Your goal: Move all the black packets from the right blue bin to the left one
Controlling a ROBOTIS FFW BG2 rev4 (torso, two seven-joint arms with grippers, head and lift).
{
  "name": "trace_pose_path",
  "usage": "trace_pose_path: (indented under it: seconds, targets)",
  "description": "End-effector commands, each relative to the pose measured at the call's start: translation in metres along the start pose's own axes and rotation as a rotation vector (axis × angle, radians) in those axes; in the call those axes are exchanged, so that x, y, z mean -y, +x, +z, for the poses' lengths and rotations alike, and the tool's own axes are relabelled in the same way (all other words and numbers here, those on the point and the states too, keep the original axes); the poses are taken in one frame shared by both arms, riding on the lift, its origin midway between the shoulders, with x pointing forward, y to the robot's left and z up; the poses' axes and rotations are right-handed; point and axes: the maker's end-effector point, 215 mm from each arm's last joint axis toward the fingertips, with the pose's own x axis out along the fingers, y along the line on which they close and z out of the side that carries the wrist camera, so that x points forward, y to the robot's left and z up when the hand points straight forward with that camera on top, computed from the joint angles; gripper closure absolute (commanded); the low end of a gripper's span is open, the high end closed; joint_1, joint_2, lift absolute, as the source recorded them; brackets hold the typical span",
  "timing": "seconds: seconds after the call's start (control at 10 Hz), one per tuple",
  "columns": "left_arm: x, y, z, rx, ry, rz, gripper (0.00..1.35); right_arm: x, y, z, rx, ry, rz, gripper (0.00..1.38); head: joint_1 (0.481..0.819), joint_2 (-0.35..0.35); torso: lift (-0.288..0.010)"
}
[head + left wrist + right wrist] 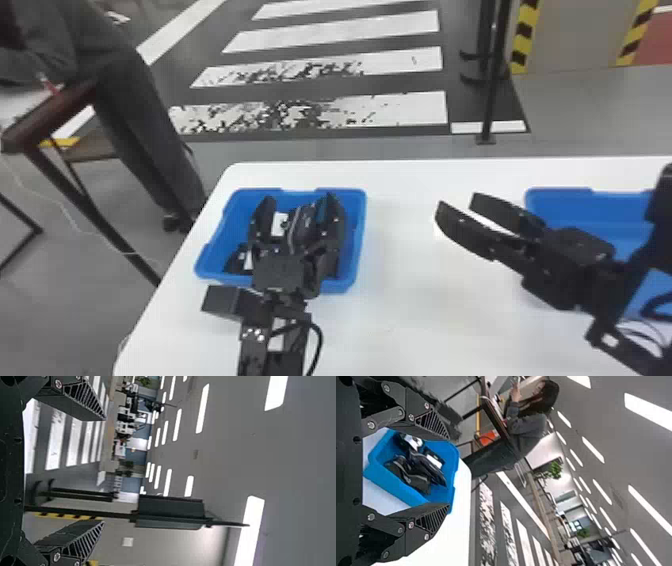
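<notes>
Hovering over L blue plastic bin [341, 286], black flat-fingered L gripper [300, 199] has fingers apart, empty; shiny black packets [420, 469] lie in bin below. Black flat-fingered R gripper [458, 201], also spread & empty, is near R blue plastic bin [565, 206]. Risks: arm collision if R gripper crosses w/ L there; rim snag if L withdraws low.
</notes>
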Motion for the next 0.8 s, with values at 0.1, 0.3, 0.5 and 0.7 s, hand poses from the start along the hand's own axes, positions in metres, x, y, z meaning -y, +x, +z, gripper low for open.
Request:
trace_pose_path:
  seconds: [0.1,0.3,0.5,0.7]
  targets:
    - [-0.014,-0.051,0.037,-0.028,-0.179,0.092,0.1,0.058,-0.051,0.026,0.12,-0.105,-0.197,0.5,0.695,0.221,-0.14]
    - [-0.016,-0.075,0.059,-0.077,-0.103,0.093,0.09,0.097,-0.114,0.056,0.216,-0.264,-0.383,0.5,0.695,0.156,-0.14]
    - [-0.017,-0.081,0.054,-0.132,0.057,0.051,0.09,0.113,-0.155,0.057,0.23,-0.321,-0.481,0.51,0.695,0.085,-0.14]
    - [-0.027,-0.084,0.03,-0.229,0.27,0.002,0.09,0.108,-0.171,0.023,0.166,-0.295,-0.503,0.51,0.695,0.032,-0.14]
